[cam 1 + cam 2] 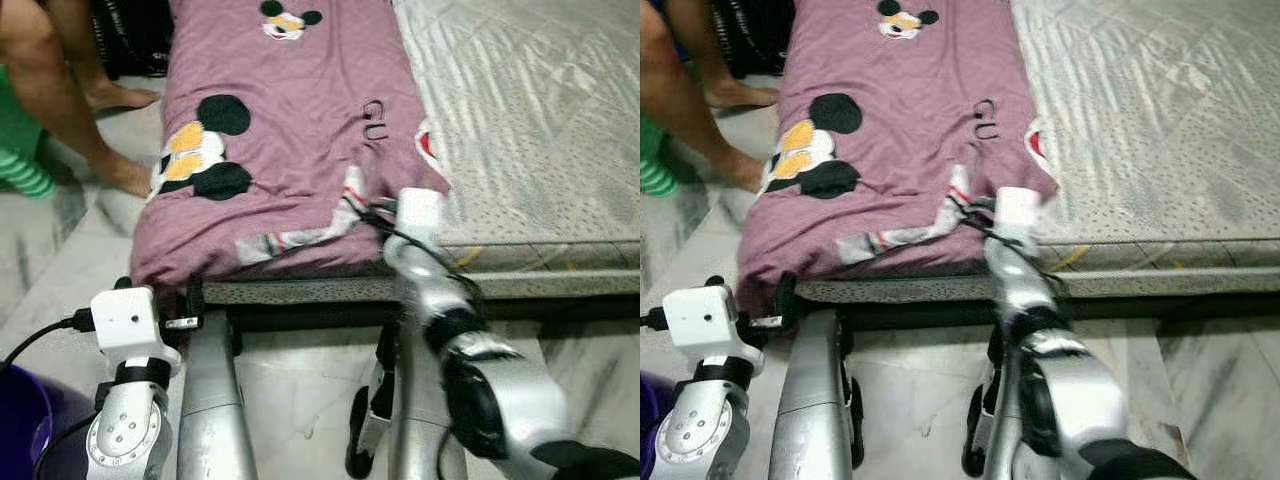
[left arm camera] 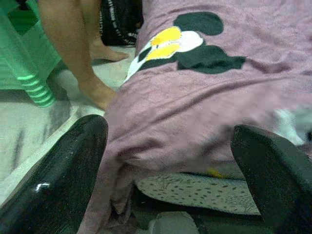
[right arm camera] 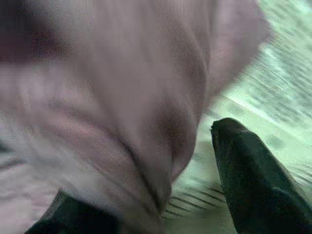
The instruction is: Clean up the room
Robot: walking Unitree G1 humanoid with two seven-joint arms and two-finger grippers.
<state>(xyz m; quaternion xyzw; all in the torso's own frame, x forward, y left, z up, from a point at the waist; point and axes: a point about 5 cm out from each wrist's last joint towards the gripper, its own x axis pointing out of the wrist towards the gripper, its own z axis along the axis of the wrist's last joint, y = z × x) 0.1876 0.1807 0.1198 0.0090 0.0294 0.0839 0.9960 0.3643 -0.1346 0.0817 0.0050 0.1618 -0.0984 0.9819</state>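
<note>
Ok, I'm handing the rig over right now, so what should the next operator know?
Left pincer: open, held low at the near left corner of the pink sheet, not touching it.
Right pincer: at the sheet's near right edge with cloth between its fingers; the view is blurred, so the grip is unclear.
Sheet lies spread on the mattress. A person's legs stand to the left.
Done: nothing folded. Left: gather the sheet.

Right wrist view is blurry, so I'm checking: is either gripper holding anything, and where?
Right gripper has the pink blanket's near edge between its fingers; firmness cannot be told. Left gripper is open, empty.
</note>
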